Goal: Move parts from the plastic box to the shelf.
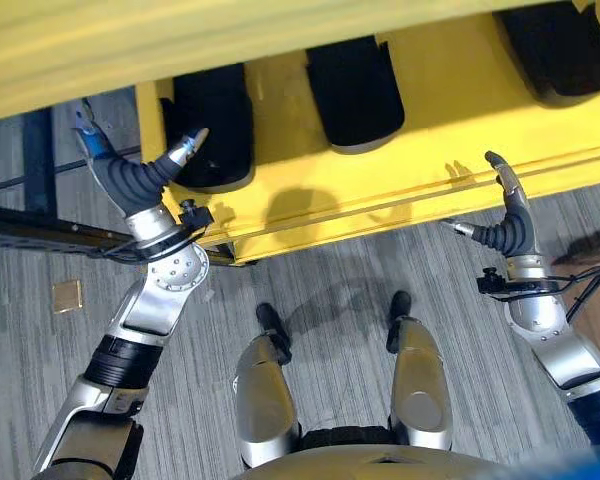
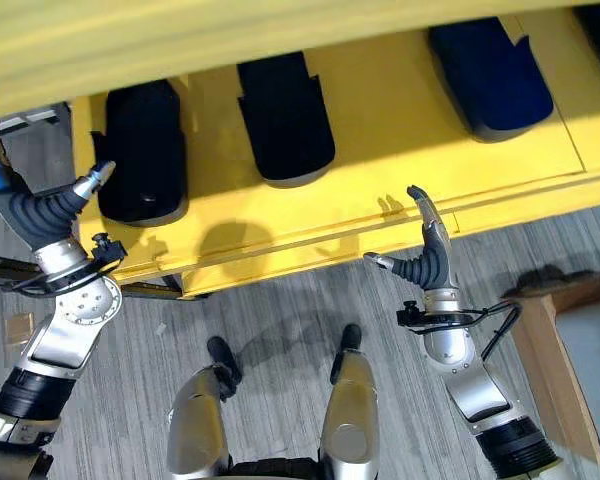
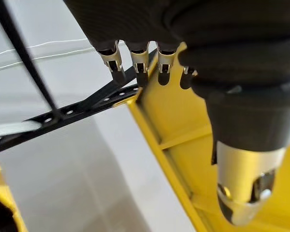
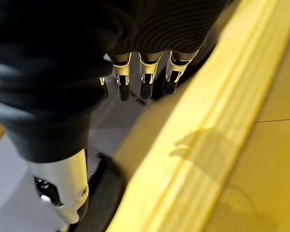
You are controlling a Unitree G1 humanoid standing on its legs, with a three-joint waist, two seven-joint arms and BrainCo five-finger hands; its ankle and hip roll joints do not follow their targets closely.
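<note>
Left hand [image 1: 145,180] rises at the left of the left eye view, its fingers straight and holding nothing, one tip above the nearest black part [image 1: 215,125], which lies on the yellow shelf [image 1: 430,130] near its left end. A second black part [image 1: 355,90] lies in the upper middle of the frame and a third part [image 1: 560,45] in the upper right corner. Right hand [image 1: 508,225] stands at the right against the shelf's front edge, fingers straight, thumb out to the side, empty. Grey wood-pattern floor [image 1: 330,290] fills the lower half, with a black metal rail [image 1: 50,230] at the left and a small tan square [image 1: 67,295] lying below it.

Seen from the right eye, the same three parts sit in a row along the top; the one at the upper right [image 2: 490,75] looks dark blue. A wooden frame [image 2: 550,360] stands on the floor at the lower right.

Up close in the left wrist view, the left hand's fingers [image 3: 118,67] point straight toward a perforated black rail [image 3: 77,108] and the shelf's yellow corner.

From the right wrist, straight fingers [image 4: 147,77] hang beside the shelf's yellow front lip, with a dark shape that I cannot identify below.
</note>
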